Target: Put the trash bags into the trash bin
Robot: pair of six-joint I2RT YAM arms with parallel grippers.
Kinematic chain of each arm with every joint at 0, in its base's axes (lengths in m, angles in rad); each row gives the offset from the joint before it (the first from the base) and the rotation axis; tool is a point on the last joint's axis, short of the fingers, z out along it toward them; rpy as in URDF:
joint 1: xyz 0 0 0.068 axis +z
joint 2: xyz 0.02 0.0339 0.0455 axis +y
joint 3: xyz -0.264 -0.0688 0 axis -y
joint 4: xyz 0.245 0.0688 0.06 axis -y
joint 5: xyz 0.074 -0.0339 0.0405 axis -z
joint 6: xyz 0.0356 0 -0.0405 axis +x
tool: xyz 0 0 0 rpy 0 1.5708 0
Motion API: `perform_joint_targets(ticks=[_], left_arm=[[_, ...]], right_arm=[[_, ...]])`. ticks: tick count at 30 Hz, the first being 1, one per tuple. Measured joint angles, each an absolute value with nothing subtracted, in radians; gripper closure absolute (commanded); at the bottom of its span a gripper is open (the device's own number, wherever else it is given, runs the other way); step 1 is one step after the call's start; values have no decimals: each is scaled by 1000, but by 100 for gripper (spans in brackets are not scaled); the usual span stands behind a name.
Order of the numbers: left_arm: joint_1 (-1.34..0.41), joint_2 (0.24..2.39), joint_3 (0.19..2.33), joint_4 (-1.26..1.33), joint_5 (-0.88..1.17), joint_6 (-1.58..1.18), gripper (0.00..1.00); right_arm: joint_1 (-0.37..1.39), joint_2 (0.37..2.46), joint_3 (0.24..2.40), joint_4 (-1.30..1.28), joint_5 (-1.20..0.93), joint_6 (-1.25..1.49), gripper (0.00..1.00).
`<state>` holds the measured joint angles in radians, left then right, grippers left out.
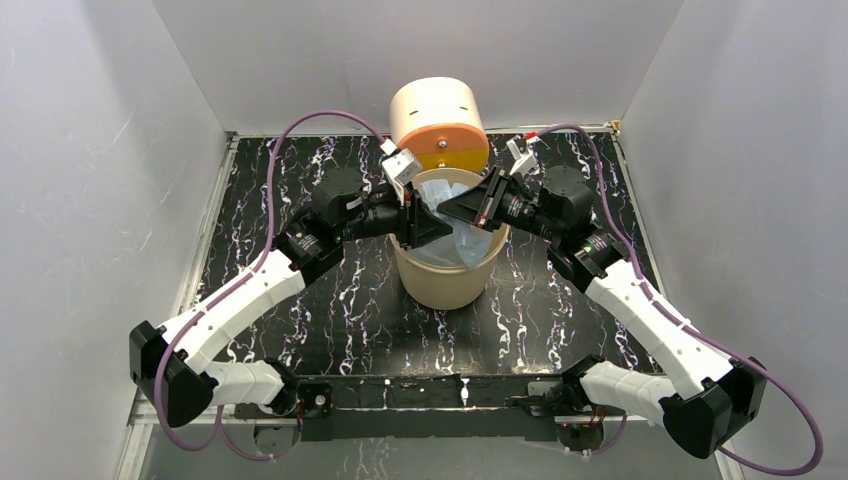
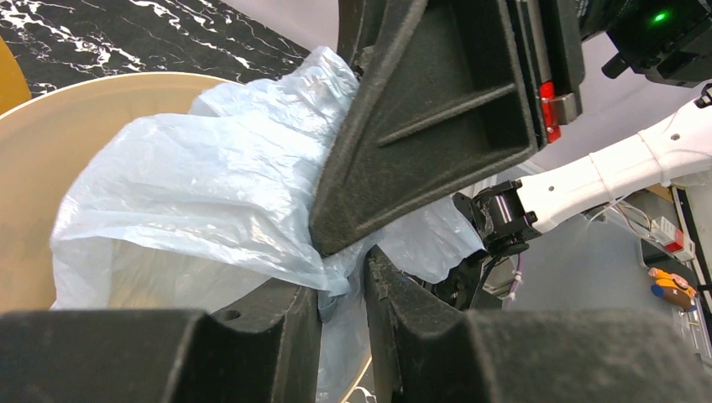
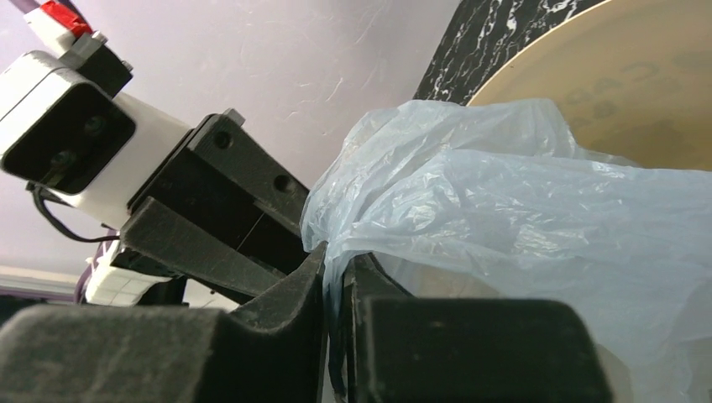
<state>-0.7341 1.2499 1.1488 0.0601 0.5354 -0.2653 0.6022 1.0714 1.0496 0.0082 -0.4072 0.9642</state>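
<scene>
Both grippers are meeting right over the bin. The left gripper and right gripper sit nose to nose above its mouth, each one clamped onto a bunched bit of the bag. In the left wrist view the film is squeezed between the left fingers, and the right wrist view shows the same between the right fingers. The rest of the bag billows down inside the bin, spreading across the opening below the rim.

The bin stands around the middle of a black marbled table, with plain white walls on three sides. A cream cylinder with an orange front sits just behind it; can't tell if they touch. There's bare tabletop to the left and right of the bin.
</scene>
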Motion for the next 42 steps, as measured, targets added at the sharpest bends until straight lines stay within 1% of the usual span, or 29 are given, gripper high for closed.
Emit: perform_joint_targets(ticks=[1, 3, 4, 8, 9, 15, 16, 18, 20, 22, 24, 27, 28, 29, 30, 32, 35, 38, 41, 42], left_arm=[[-735, 1249, 1149, 56, 536, -263, 80], [-735, 1248, 1149, 49, 539, -261, 81], [-735, 1247, 1149, 46, 541, -259, 82], [-735, 1245, 1149, 30, 556, -246, 85], [-735, 1245, 1149, 25, 559, -244, 85], [-736, 1240, 1149, -26, 565, -217, 87], [-736, 1240, 1149, -35, 565, -213, 87], [-736, 1237, 1149, -48, 564, -205, 87], [-736, 1234, 1149, -62, 564, -200, 87], [-736, 1233, 1149, -68, 563, -196, 85], [-736, 1232, 1149, -70, 562, -193, 81], [-736, 1232, 1149, -72, 559, -190, 72], [-736, 1232, 1149, -72, 558, -190, 63], [-736, 1232, 1149, -72, 556, -191, 53], [-736, 1232, 1149, -69, 554, -192, 48], [-736, 1232, 1149, -64, 548, -198, 45], [-736, 1229, 1149, -52, 546, -211, 44], [-736, 1225, 1142, -10, 556, -234, 46], [-736, 1225, 1135, 26, 571, -257, 53], [-736, 1226, 1135, 33, 578, -263, 59]], right_arm=[[601, 1071, 1050, 2, -400, 962, 87], [598, 1071, 1050, -8, -391, 957, 87], [598, 1071, 1050, -9, -390, 954, 85], [596, 1071, 1050, -11, -387, 943, 73], [596, 1071, 1050, -12, -385, 943, 71], [593, 1071, 1050, -27, -369, 938, 69], [591, 1071, 1050, -28, -369, 938, 70], [588, 1071, 1050, -28, -366, 938, 77], [585, 1070, 1050, -28, -366, 936, 87], [583, 1069, 1050, -29, -366, 934, 94], [583, 1068, 1050, -30, -368, 934, 99], [583, 1068, 1050, -29, -373, 931, 100], [583, 1068, 1050, -29, -375, 931, 100], [583, 1068, 1050, -29, -376, 931, 100], [583, 1067, 1050, -29, -377, 931, 100], [582, 1066, 1050, -29, -376, 931, 100], [582, 1066, 1050, -29, -377, 931, 100], [581, 1066, 1050, -29, -377, 931, 100], [580, 1066, 1050, -29, -380, 931, 100], [578, 1066, 1050, -29, -381, 931, 100]])
